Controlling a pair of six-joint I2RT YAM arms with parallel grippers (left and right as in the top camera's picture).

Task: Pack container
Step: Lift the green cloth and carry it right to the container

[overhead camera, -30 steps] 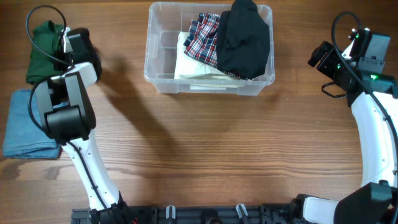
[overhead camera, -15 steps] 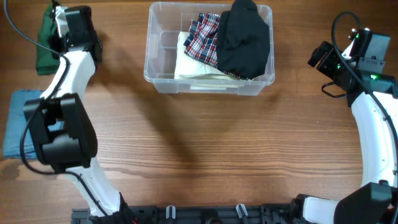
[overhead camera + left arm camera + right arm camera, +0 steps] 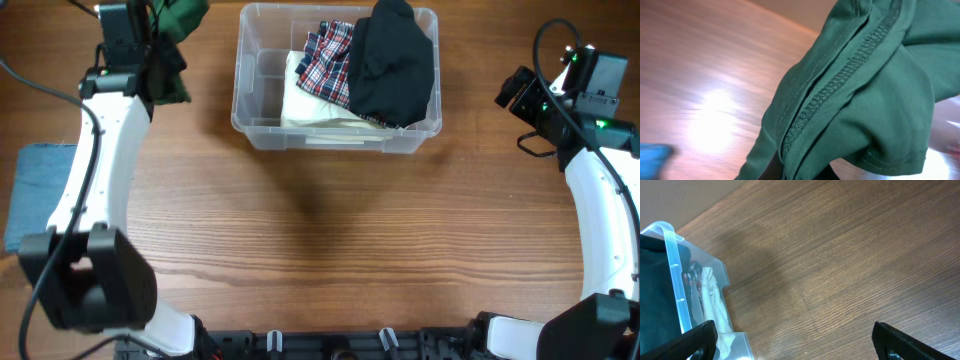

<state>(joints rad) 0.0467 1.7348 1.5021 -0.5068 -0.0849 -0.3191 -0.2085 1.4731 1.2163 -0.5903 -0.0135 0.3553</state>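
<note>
The clear plastic container (image 3: 252, 118) stands at the back middle of the table. It holds a black garment (image 3: 392, 62), a plaid garment (image 3: 327, 58) and a cream garment (image 3: 305, 104). My left gripper (image 3: 163, 40) is shut on a dark green garment (image 3: 178, 20) and holds it in the air just left of the container. The green cloth covers about half of the left wrist view (image 3: 855, 95), and the fingertips show at its bottom edge. My right gripper (image 3: 795, 342) is open and empty, right of the container, whose corner shows in the right wrist view (image 3: 675, 275).
A folded blue garment (image 3: 38, 190) lies at the table's left edge. The wooden table (image 3: 330, 240) stretches in front of the container.
My left gripper lifted the green garment from the far left of the table and carried it right, toward the container. The right arm has not moved.
</note>
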